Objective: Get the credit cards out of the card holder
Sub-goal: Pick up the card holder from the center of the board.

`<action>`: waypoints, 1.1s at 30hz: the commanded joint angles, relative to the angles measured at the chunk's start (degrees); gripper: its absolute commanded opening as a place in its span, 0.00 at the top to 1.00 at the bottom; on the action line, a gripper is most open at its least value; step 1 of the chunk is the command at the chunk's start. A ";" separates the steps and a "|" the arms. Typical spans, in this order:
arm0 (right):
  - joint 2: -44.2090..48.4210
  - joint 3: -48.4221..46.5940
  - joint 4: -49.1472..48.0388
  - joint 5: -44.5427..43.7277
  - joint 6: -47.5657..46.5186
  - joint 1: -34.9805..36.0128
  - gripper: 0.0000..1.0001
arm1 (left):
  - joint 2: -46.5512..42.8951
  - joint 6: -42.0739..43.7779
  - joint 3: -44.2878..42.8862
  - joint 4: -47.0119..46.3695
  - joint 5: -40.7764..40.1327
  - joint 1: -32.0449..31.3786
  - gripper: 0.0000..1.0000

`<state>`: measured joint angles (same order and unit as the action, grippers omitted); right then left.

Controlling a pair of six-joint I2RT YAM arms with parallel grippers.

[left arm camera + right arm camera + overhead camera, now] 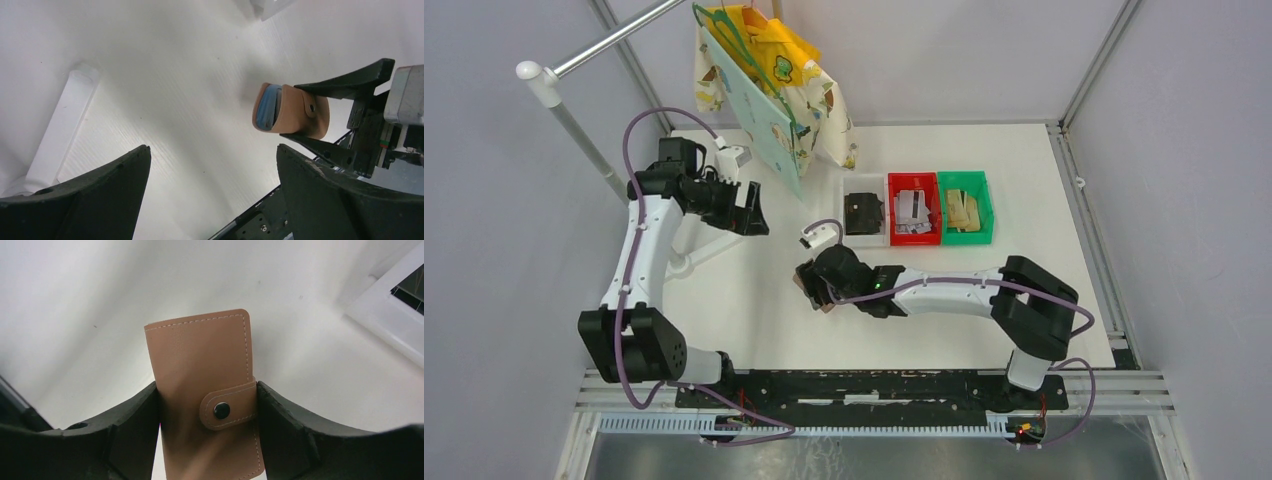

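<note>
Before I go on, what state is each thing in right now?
card holder: snapped closed
right gripper: shut on the card holder
left gripper: open, empty
red bin: holds grey cards
green bin: holds tan cards
clear bin: holds a black item

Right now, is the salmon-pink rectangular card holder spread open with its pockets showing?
No: the salmon-pink rectangular card holder is folded shut, its snap strap across the front, gripped edge to edge by the right tool.

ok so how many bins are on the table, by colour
clear bin: 1
red bin: 1
green bin: 1
total: 3
</note>
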<state>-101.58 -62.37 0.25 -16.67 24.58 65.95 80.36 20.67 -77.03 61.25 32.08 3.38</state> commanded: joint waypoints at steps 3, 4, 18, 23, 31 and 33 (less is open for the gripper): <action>6.30 -1.87 -5.48 0.42 4.53 -0.17 0.33 | -3.17 -10.84 -5.08 -1.62 1.56 -0.28 0.00; 6.87 -1.96 -5.70 0.69 4.97 -0.23 0.33 | -3.45 -11.63 -5.65 -1.25 1.80 -0.30 0.00; 14.81 0.24 -12.16 1.84 7.19 -1.40 0.33 | -8.63 -15.98 -4.56 0.26 13.51 -0.30 0.00; 18.13 3.18 -18.36 1.87 6.01 -1.74 0.33 | -10.16 -16.11 -1.06 -0.58 16.50 -0.38 0.00; 18.73 2.52 -22.47 4.35 3.97 -1.73 0.27 | -12.25 -19.66 1.33 -2.92 22.24 -2.09 0.00; 18.92 2.52 -23.28 4.64 3.96 -1.71 0.25 | -12.69 -20.13 1.85 -3.32 23.57 -2.61 0.00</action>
<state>-85.12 -58.78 -15.97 -13.52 29.54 64.34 70.22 3.99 -75.94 60.62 49.95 1.91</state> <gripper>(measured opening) 0.736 0.994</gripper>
